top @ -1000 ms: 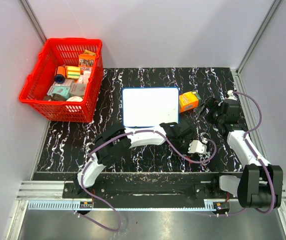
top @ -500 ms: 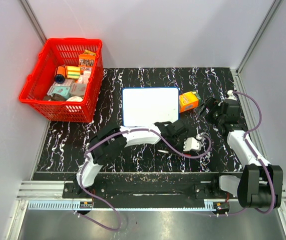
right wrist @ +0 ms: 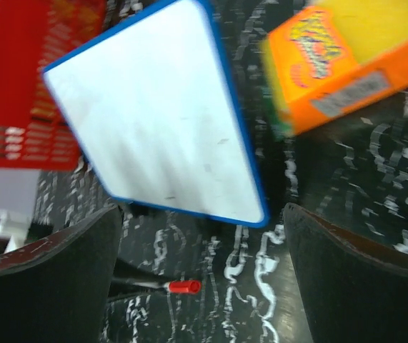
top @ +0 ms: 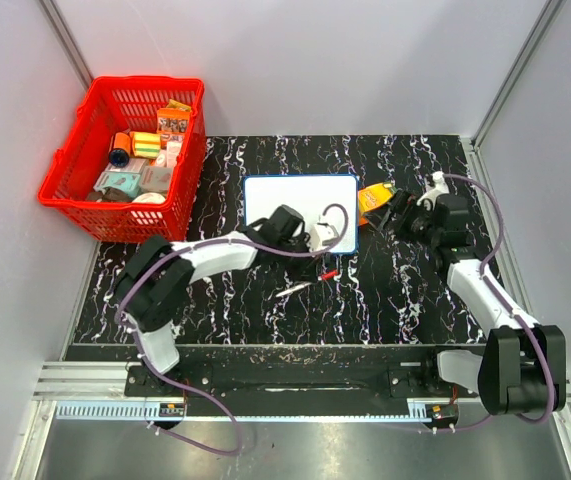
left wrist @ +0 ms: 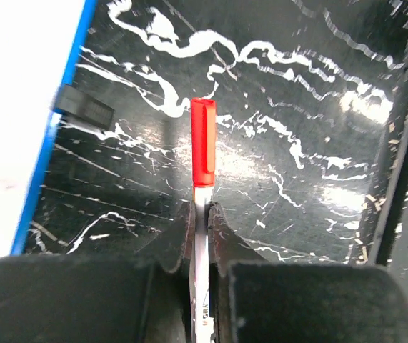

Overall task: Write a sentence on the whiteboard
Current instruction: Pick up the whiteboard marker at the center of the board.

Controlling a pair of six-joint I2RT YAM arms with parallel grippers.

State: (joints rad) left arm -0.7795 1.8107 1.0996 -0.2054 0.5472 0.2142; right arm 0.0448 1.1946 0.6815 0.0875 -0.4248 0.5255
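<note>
The whiteboard lies flat in the middle of the black marbled mat, its white face blank; no sentence shows on it. My left gripper is just in front of its near edge, shut on a white marker with a red cap. In the left wrist view the marker sticks out between the shut fingers, with the whiteboard's blue edge at the left. My right gripper is open and empty, right of the board. Its wrist view shows the whiteboard and the red cap.
A small orange box stands right of the whiteboard, close to my right gripper, and shows in the right wrist view. A red basket with several packages stands at the back left. Grey walls enclose the mat.
My left arm has swung left from the right-centre of the mat, bringing the marker to the whiteboard's near edge. My right gripper has shifted slightly toward the orange box.
</note>
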